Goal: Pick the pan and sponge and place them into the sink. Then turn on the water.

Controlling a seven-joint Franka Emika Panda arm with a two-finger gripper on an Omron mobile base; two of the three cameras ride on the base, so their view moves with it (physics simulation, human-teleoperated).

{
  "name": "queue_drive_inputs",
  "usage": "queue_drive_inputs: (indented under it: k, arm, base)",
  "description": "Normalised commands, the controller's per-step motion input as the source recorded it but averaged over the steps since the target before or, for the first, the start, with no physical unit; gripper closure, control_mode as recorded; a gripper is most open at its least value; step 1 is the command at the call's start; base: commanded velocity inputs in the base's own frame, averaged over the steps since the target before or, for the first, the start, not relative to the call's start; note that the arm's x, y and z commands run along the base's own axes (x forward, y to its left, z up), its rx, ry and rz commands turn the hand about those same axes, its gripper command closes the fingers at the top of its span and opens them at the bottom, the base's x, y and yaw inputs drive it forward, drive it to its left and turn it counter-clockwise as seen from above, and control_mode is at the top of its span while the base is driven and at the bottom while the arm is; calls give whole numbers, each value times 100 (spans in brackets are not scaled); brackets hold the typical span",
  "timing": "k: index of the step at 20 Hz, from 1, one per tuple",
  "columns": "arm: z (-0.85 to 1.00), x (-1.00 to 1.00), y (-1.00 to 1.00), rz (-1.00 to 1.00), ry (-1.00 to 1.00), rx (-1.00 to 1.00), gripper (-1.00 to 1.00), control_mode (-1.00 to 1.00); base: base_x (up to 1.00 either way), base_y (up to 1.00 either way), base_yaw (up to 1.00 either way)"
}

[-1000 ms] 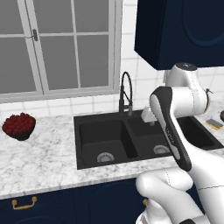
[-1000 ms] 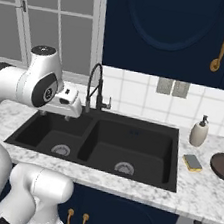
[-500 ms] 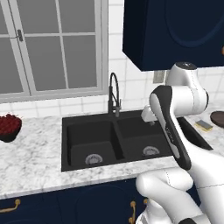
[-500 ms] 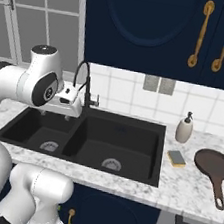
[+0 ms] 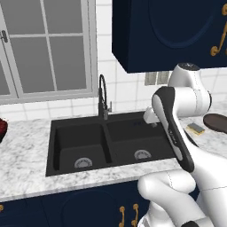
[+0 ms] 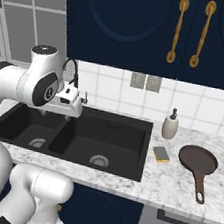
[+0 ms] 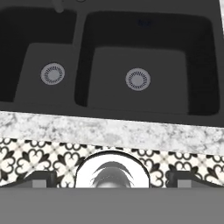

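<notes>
A white arm hangs in front of the black double-basin sink (image 6: 106,133), its gripper (image 7: 111,178) empty with jaws spread wide; in the hand view the two dark fingertips (image 7: 41,178) stand far apart at the bottom, looking down past the marble front edge into both basins, each with a round silver drain (image 7: 138,79). The hand (image 6: 67,102) is poised in front of the counter's front edge, short of the sink and the dark gooseneck faucet (image 5: 102,95), which rises from the back edge of the sink; no stream runs from it.

The pan (image 6: 198,160) sits flat on the marble counter (image 6: 175,181) well to the right of the sink, its long handle pointing toward the counter's front edge. The sponge (image 6: 161,154) lies on the counter between the sink's right rim and the pan, yellow with its greyish layer up, apart from both. A beige soap dispenser (image 6: 170,125) stands upright behind the sponge, near the tiled wall. In the left base view the sponge (image 5: 195,129) and the rim of the pan (image 5: 216,122) show past the arm's elbow. A dark bowl of red fruit (image 5: 1,128) is at the counter's far left.
</notes>
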Motion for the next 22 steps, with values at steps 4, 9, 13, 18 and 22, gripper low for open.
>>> queue_drive_inputs:
  k: [4,9,13,18,22]
  arm:
    - [0,0,-22,0,0,4,-100,-100]
    - [0,0,-54,0,0,11,-100,-100]
    - [0,0,-61,0,0,13,-100,-100]
    - [0,0,-53,0,0,10,-100,-100]
    - [0,0,-50,0,0,9,-100,-100]
  base:
    - [0,-8,0]
    - [0,0,0]
    - [0,0,0]
    - [0,0,0]
    - [0,0,0]
